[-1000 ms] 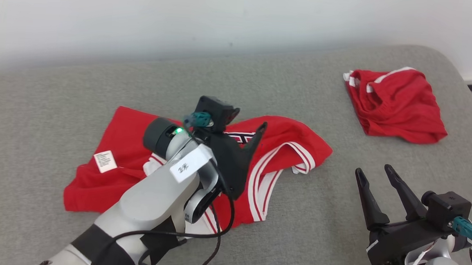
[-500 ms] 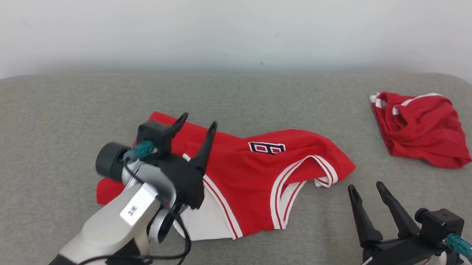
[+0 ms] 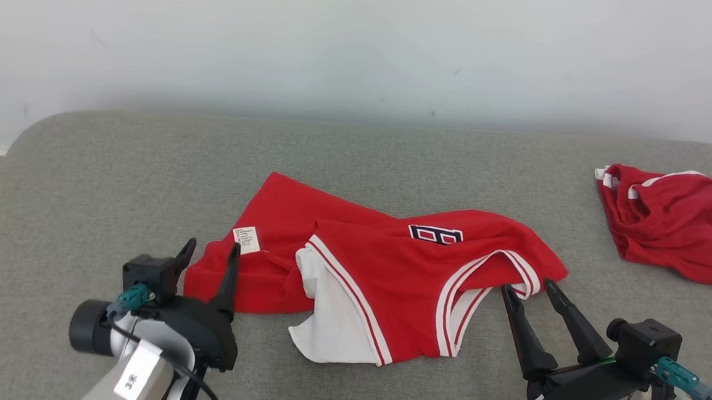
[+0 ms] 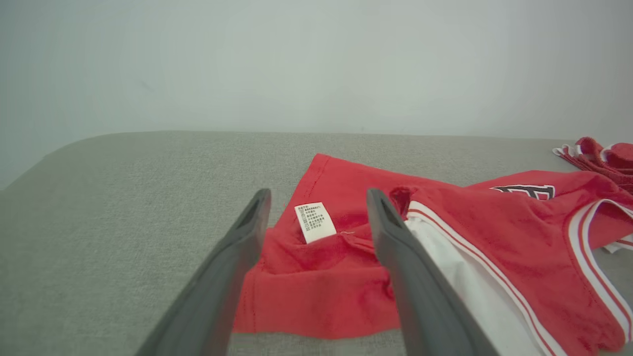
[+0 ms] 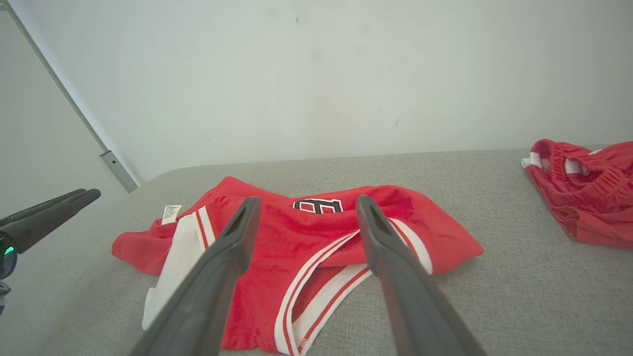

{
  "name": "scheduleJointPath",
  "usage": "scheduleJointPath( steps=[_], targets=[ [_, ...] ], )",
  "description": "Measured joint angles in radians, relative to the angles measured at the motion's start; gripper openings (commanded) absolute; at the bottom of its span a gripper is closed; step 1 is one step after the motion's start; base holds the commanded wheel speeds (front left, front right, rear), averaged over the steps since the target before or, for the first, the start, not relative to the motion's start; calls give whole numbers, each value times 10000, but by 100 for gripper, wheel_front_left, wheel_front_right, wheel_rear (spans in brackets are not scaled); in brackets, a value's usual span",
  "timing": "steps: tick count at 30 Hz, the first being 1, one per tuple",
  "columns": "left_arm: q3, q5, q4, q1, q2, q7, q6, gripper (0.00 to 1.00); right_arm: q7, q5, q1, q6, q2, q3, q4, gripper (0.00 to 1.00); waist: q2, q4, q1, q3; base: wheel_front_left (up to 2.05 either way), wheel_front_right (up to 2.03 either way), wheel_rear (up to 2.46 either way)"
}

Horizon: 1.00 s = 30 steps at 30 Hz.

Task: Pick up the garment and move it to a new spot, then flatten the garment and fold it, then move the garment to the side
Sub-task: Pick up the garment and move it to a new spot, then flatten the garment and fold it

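Note:
A red garment point(image 3: 383, 263) with white trim and a dark number patch lies crumpled in the middle of the grey cushion point(image 3: 116, 179), its white inside showing at the front. In the left wrist view the garment point(image 4: 445, 247) has a white label turned up. My left gripper point(image 3: 210, 253) stands open at the garment's left edge, holding nothing. At the garment's front right corner my right gripper point(image 3: 530, 286) is open and empty too. In the right wrist view the garment point(image 5: 316, 237) lies just beyond the fingers.
A second red garment point(image 3: 670, 222) with white trim lies bunched at the far right of the cushion; the right wrist view has this second garment point(image 5: 583, 198) at its right edge. A pale wall point(image 3: 365, 46) runs behind. The cushion's left edge is rounded.
The head camera has swung, shifting the whole picture. My left arm has drawn back off the garment to its left edge, open, uncovering the cloth.

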Motion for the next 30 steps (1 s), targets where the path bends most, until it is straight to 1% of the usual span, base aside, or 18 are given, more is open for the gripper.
scheduleJointPath(
  steps=[4,10,12,16,21,24,30],
  targets=[
    [744,545,-353,554,-17,0,0,100,15,2,46,0,-15,0,-48,100,0,204,1,-40,0,0,0],
    [2063,1484,-1342,1685,-36,-2,0,100,178,10,174,2,6,148,-293,100,0,491,0,-76,0,0,0],
    [2431,1804,-1732,2018,-130,-2,0,100,234,94,176,8,31,192,-359,100,0,580,1,-68,0,0,0],
    [3026,2420,-2587,2471,-374,-15,0,100,591,155,177,157,98,529,-368,100,0,759,1,-14,0,0,0],
    [3639,3204,-3453,3100,-571,-15,0,100,949,171,132,268,196,834,-387,100,0,942,1,99,0,0,0],
    [3940,3488,-3870,3432,-708,-15,0,100,1158,173,40,288,253,995,-364,100,0,1028,1,161,0,0,0],
    [4265,3969,-4422,3727,-1016,-15,0,100,1580,249,-37,447,316,1365,-249,100,0,1168,1,234,0,0,0]
  ],
)
